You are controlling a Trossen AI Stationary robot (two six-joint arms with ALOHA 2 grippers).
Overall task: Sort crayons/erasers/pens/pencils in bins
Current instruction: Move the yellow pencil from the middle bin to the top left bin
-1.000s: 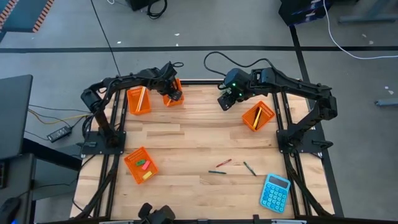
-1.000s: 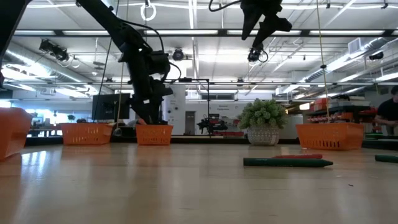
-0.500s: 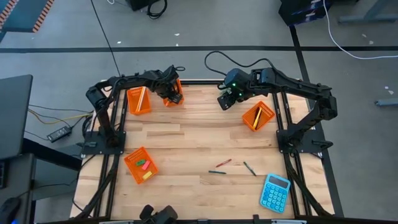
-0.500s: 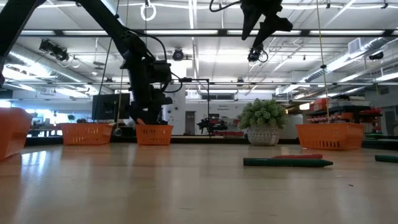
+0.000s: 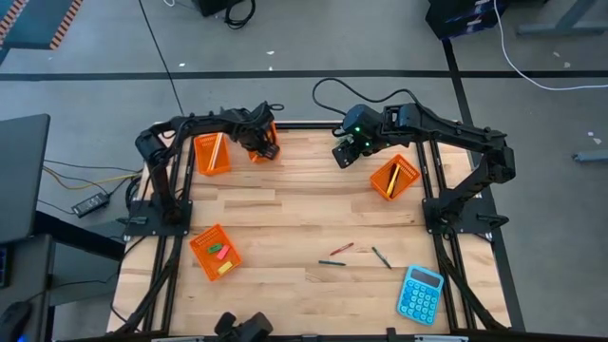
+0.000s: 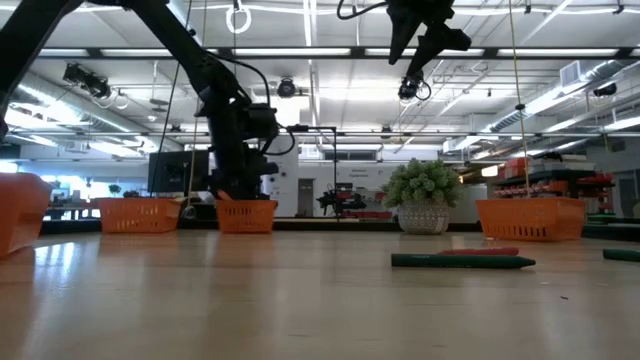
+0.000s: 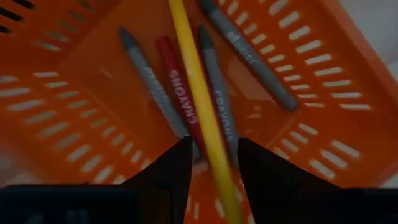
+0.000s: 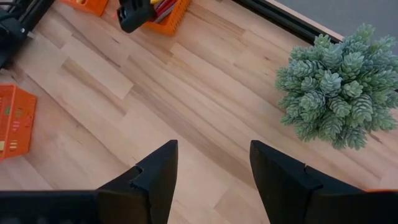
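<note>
Yellow stick (image 7: 202, 112) between the left gripper's (image 7: 211, 163) jaws over a bin (image 7: 323, 81).

Four orange mesh bins (image 5: 211, 155) sit around the table; the far one (image 7: 323, 93) holds grey and red crayons (image 7: 177, 87) with a yellow pencil (image 7: 199, 106) lying across them.

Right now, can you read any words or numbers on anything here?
"CRAYONS" on the red crayon in the bin.
Grey crayons: there is print, too blurred to read.
Calculator: keys too small to read.
Nothing else shows readable text.
</note>
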